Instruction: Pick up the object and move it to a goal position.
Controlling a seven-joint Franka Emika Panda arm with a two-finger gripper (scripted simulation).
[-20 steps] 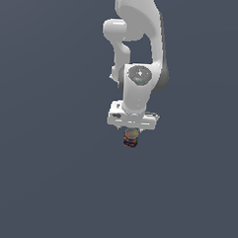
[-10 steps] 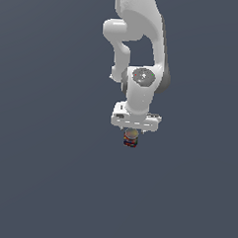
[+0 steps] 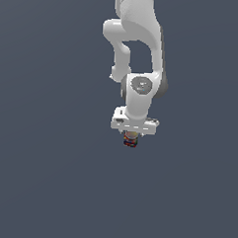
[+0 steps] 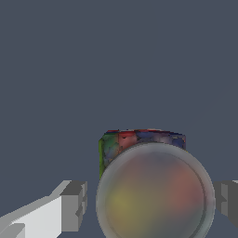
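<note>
Grey-blue, flat and unbroken: the surface point(image 3: 43, 186), filling both views with no marker or goal spot shown anywhere. White next, largest of the moving parts: the arm point(image 3: 137, 52), dropped from the upper edge of the exterior view, wrist turned straight down. Below the wrist, the pincer point(image 3: 130, 140), mostly hidden behind its own mounting in that view. Smallest, the object point(image 3: 130, 140), a blocky piece patched in red, blue, green and yellow, peeking out just under the pincer body. From the wrist view, more detail: the object point(image 4: 142, 148) seen from above, capped by a round, pale-rimmed, blurred disc, with one grey finger point(image 4: 74, 204) on one side and the other finger at the opposite edge of the picture. Small gaps visible between disc and finger pads; not yet clamped, merely straddling. The object still sat on the surface. Judged step: still lowering the open fingers around the object, before the grasp. Next move, by that reading: finish lowering and close the fingers on the object, then travel to the goal without tilting.
</note>
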